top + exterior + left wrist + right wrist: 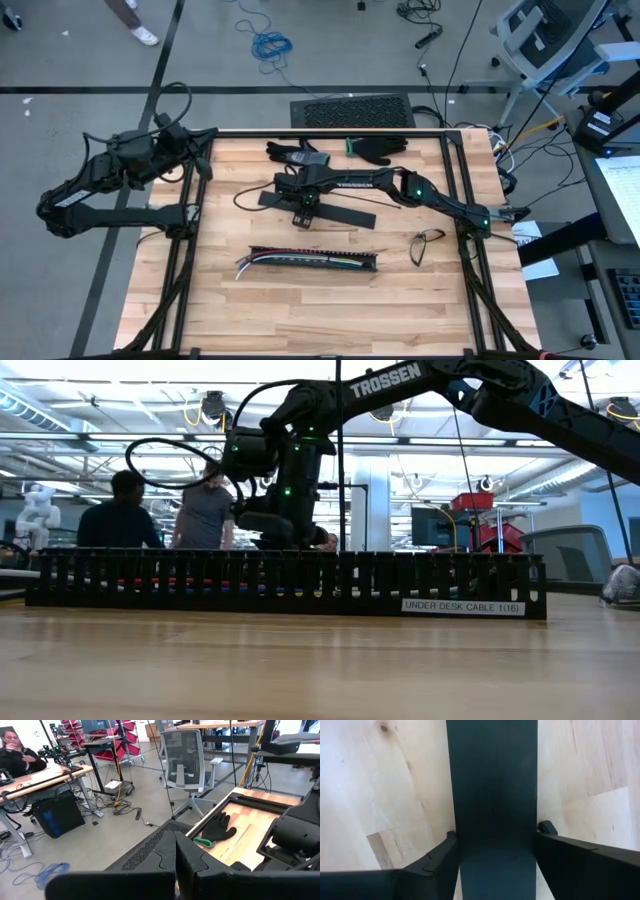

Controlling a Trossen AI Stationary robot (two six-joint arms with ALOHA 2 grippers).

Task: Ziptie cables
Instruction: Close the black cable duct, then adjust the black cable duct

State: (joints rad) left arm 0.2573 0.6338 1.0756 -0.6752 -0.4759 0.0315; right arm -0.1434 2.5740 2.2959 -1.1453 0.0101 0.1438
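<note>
The right gripper (492, 865) has its fingers (427, 865) on both sides of a flat black plastic strip (492, 795) on the wooden desk (300, 310); the left gripper's (175, 865) fingers are closed

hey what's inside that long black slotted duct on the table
The cables, red, yellow, blue and green, lie along the inside of the duct, their ends spilling out of its left end. Its slotted walls hide most of their length.

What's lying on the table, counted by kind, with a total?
Duct: 1
Cable bundle: 1
Black strip: 1
Glove: 2
Glasses: 1
Total: 6
</note>
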